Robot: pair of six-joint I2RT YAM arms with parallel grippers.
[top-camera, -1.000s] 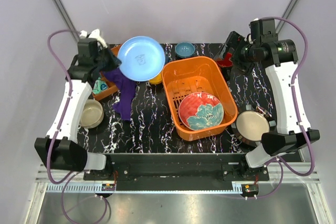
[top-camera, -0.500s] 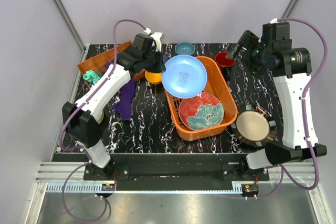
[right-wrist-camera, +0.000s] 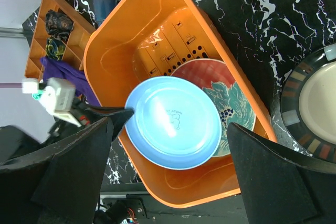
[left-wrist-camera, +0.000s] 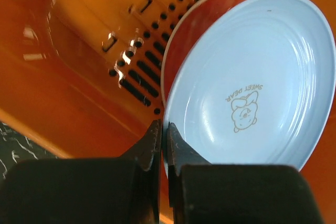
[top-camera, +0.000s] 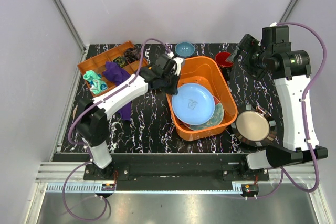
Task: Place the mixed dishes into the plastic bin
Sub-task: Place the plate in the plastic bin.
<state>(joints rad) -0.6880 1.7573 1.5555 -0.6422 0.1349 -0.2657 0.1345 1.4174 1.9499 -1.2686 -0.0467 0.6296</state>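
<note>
A: Step in hand?
B: Placement of light blue plate (top-camera: pixel 193 104) inside plastic bin (right-wrist-camera: pixel 131 30), over red-and-green patterned plate (right-wrist-camera: pixel 231 93). Left gripper (left-wrist-camera: pixel 163 129) clamped on plate rim.
A: Next move?
B: Probably release rim, then retract clear of bin wall. Right gripper (right-wrist-camera: pixel 170 129) spread wide, empty.

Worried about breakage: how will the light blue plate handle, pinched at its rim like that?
Probably stiff: the light blue plate holds its shape, gripped by the left gripper at one edge. Glossy, so it may slip.
</note>
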